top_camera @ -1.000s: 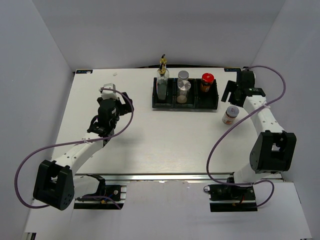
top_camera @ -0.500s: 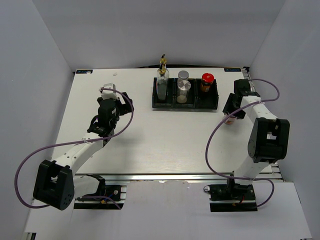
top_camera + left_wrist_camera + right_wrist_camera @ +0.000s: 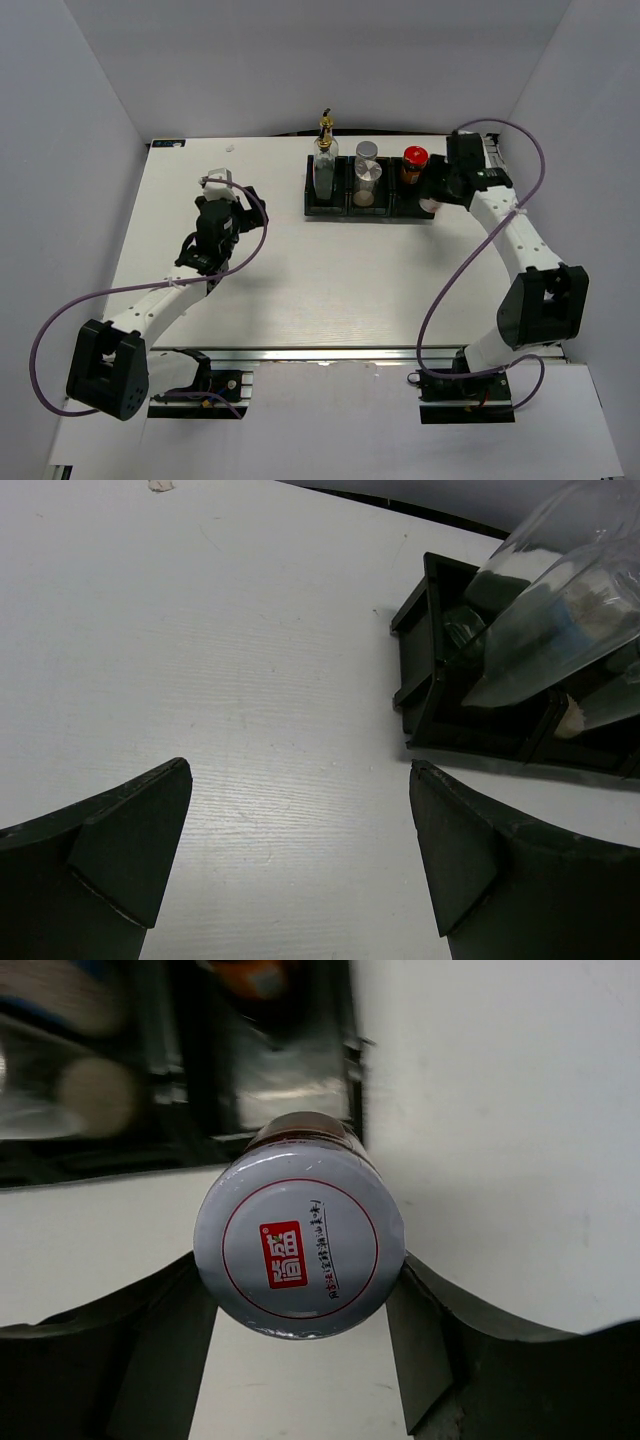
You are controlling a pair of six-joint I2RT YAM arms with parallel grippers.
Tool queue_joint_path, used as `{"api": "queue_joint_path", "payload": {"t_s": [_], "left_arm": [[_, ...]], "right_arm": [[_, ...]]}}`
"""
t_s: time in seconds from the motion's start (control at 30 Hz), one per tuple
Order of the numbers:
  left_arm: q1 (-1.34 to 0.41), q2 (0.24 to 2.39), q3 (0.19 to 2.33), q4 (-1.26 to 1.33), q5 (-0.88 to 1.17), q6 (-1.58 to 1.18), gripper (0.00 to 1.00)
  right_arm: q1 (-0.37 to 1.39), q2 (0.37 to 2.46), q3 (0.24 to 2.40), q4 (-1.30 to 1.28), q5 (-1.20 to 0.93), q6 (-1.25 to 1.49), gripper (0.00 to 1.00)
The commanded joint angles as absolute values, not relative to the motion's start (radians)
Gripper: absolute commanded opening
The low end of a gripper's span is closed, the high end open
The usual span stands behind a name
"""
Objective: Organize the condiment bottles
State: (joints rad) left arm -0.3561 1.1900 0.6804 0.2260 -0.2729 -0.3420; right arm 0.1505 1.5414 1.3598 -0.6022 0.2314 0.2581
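Right gripper point(image 3: 300, 1282) clamped on white-lidded jar point(image 3: 300, 1245) at tray's point(image 3: 370, 213) right near corner, near red-lidded jar point(image 3: 415, 160), left gripper point(image 3: 300, 865) jaws wide apart over broad table point(image 3: 200, 630) left of tray.

A white rectangular worktop point(image 3: 300, 280) fills the frame's centre, enclosed above and at both sides by plain pale grey walls point(image 3: 200, 60).

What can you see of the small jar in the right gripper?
The small jar has a round white lid printed with a thin red ring and a red square logo, over a dark brown body. It shows lid-first, clamped at both sides by the right gripper, just off the right end of the black tray.
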Motion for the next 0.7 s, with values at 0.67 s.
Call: {"api": "queue_joint_path", "payload": {"t_s": [0.67], "left_arm": [[-0.354, 1.169, 0.666, 0.238, -0.321, -0.330, 0.98]], "right_arm": [[0.276, 1.893, 1.626, -0.356, 0.325, 0.258, 0.32]]}}
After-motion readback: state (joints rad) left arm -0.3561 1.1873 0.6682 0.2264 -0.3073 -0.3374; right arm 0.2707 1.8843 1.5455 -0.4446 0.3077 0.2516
